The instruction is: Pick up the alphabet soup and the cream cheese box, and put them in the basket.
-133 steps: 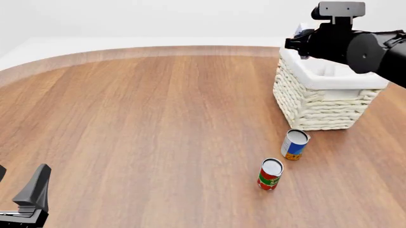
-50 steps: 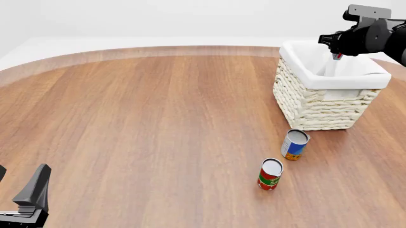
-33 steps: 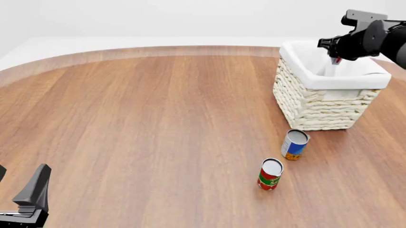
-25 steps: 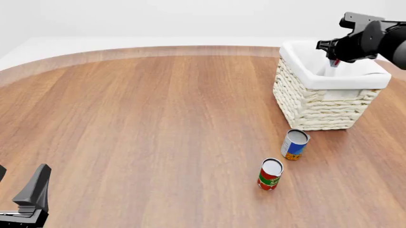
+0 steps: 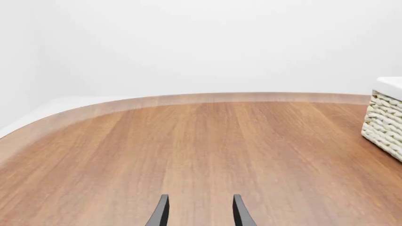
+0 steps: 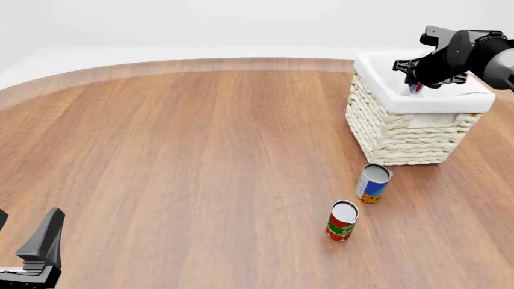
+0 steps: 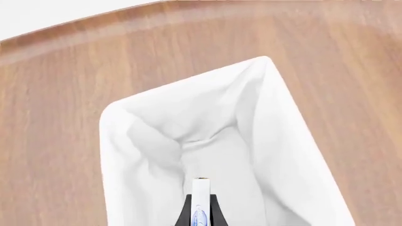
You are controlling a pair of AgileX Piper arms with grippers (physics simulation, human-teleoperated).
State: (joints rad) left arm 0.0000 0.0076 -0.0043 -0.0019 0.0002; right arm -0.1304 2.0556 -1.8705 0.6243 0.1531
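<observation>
Smooth wooden bench (image 6: pixel 201 150) — right gripper (image 7: pixel 201 217) pinches the thin flat cream cheese box (image 7: pixel 200 200), seemingly over the woven, cloth-lined basket (image 6: pixel 401 135).

Red and green can (image 6: pixel 342 221) — upright on the wooden table (image 6: pixel 185 156), silver-white top showing. Table surface brown, grain running away from the camera, curved pale far edge — white backdrop beyond.

Front high, wrists low; all share basket (image 6: pixel 401 129).

Black right arm (image 6: pixel 473 54), slim dark claw (image 5: pixel 199 212) fingers
</observation>
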